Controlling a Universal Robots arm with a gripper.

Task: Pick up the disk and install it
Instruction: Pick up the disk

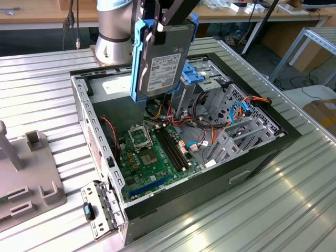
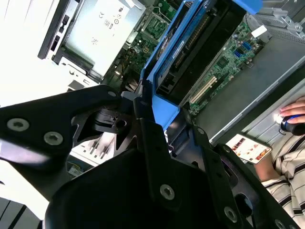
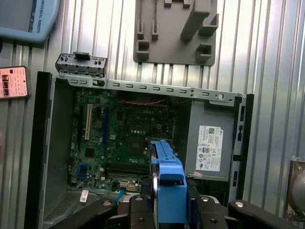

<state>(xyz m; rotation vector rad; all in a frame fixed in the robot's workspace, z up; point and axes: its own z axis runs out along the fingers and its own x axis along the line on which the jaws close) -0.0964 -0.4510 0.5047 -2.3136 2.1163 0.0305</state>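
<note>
At the lower left of the exterior view, nearest the camera, a grey fixture (image 1: pixel 31 168) lies on the ribbed table (image 1: pixel 252 220), and a small metal bracket (image 1: pixel 97 210) sits at the near corner of the open case (image 1: pixel 262 152). The case fills the middle of that frame. Its motherboard (image 1: pixel 152 157) lies bare on the floor of it, with loose cables and the metal drive cage (image 1: pixel 210 89) toward the centre right.

Above the case, at the upper centre, hangs the disk (image 1: pixel 160 58). It stands on edge with its label facing the camera and blue rails down both long sides, touching nothing inside the case. The gripper (image 1: pixel 160 23) holds it by its upper end, clamped across its thickness. The first wrist view looks down along the disk (image 3: pixel 169 191) onto the motherboard (image 3: pixel 124 138), with the power supply (image 3: pixel 209 143) beside it.

Farthest off, at the upper centre-left of the exterior view, stands the arm's base (image 1: pixel 113 31).

As I judge it, the pick-up is done, since the disk is held in the air. The install is not done: no part of the disk is in the cage, and it hangs apart from it over the case's far half.
</note>
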